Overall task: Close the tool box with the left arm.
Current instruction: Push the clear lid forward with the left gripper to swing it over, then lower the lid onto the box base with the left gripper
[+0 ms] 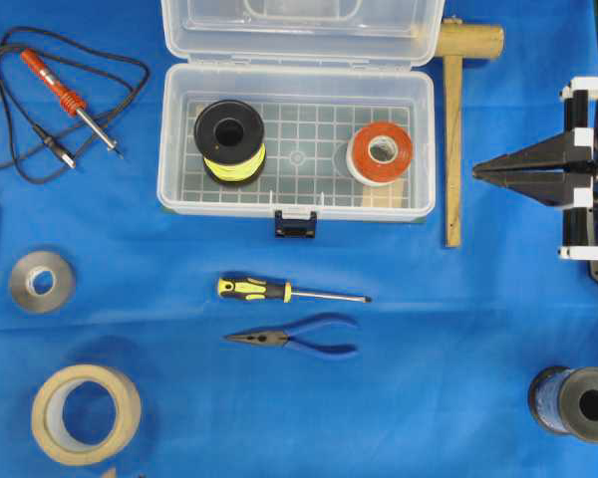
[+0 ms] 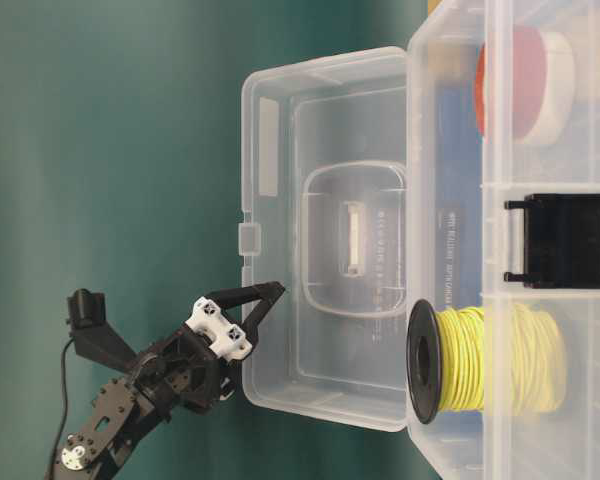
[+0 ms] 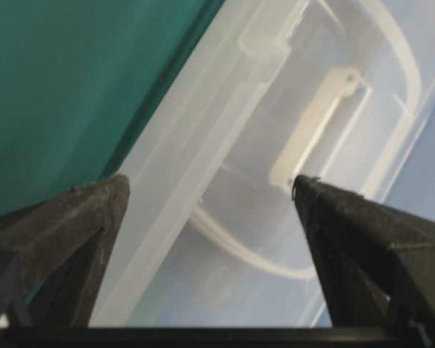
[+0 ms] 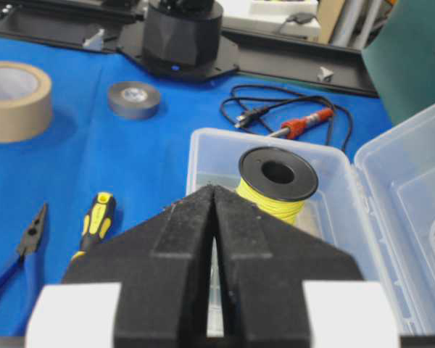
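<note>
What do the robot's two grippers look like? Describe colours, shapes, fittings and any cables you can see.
Both are matt black. The right gripper has two long fingers tapering to a wedge, with white blocks at its base. The left gripper has the same black fingers and a white fitting behind them; its arm is black with silver joints, and a thin black cable runs along it.

Left arm: black two-fingered gripper (image 2: pixel 270 296), jaws spread apart, raised.
Right arm: black wedge-shaped gripper (image 1: pixel 478 171), fingers pressed together, level.

The tool box (image 1: pixel 297 199) is formed of clear, glossy plastic. The desk (image 1: pixel 429 358) is covered with matt blue cloth. The hammer (image 1: pixel 452 149) is made of bare wood.
</note>
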Robot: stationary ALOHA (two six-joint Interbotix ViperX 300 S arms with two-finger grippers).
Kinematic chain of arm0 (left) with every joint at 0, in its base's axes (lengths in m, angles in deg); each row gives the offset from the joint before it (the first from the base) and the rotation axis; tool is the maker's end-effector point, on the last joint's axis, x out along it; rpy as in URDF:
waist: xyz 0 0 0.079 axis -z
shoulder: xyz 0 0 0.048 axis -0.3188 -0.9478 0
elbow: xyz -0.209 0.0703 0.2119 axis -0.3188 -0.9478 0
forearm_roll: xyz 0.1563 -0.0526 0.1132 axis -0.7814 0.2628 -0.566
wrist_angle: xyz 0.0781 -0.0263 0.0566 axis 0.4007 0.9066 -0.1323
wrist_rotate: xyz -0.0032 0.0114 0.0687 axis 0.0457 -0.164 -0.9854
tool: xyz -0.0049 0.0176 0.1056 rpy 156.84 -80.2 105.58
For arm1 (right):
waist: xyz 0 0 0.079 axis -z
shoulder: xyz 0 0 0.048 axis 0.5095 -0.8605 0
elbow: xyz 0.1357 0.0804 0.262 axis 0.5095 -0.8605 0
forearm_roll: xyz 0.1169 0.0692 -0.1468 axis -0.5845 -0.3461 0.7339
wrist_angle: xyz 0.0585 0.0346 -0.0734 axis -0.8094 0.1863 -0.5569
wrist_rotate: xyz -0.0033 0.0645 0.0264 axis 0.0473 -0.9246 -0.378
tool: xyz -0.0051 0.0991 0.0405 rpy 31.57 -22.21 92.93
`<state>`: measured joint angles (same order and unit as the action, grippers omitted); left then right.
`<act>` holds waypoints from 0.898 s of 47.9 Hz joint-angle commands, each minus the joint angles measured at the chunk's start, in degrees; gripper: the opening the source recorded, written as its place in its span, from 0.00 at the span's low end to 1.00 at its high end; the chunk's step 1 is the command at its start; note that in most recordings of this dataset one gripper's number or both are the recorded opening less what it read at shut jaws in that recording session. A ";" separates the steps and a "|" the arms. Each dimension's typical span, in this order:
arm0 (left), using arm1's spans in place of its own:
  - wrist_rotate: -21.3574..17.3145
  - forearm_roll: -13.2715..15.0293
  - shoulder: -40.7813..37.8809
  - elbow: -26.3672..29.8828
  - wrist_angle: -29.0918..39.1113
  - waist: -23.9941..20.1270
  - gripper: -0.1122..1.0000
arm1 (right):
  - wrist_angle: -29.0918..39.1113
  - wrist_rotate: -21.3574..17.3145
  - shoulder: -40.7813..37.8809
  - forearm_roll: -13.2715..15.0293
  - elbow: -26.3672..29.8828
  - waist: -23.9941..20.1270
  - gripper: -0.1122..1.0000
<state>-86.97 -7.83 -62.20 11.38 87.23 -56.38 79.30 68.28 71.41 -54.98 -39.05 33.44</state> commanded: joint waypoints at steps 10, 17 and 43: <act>0.26 0.26 4.48 1.05 5.54 5.19 0.90 | -0.53 -0.09 -0.88 -0.09 0.97 0.44 0.10; 0.53 0.26 6.77 0.70 8.26 6.94 0.90 | -0.62 -0.09 -1.05 -0.09 0.88 0.70 0.10; 4.13 0.88 16.96 -6.59 13.54 16.08 0.90 | -0.88 -0.09 -1.14 -0.09 0.97 0.79 0.10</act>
<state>-83.81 -7.65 -46.64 6.54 99.88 -42.85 79.13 68.28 70.62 -54.89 -39.14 34.14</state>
